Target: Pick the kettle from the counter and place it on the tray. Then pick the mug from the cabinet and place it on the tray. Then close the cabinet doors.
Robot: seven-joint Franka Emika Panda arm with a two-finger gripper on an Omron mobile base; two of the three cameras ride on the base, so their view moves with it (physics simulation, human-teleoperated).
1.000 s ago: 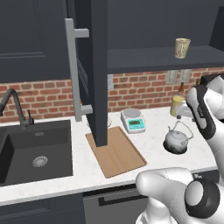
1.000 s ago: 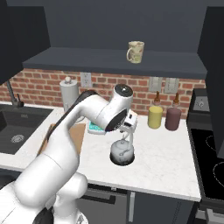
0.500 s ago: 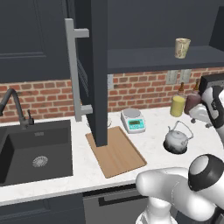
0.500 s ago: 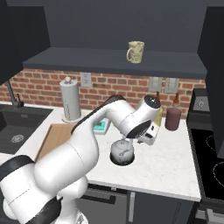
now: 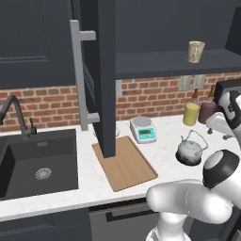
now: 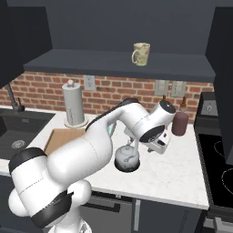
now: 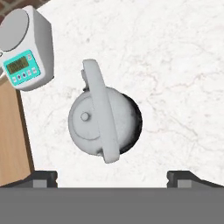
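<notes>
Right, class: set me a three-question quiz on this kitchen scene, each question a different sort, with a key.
1. True or false: the kettle already sits on the tray.
2. Where is the mug? A) in the sink B) on the cabinet shelf C) on the scale
3. Fill in: the gripper hangs above the kettle with its jaws ____.

Key: 1 false, it stands on the counter; 2 B; 3 open.

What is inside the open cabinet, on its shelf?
One beige mug stands on the cabinet shelf, handle to the left in the right base view. The shelf's left end is hidden behind the open cabinet door.
</notes>
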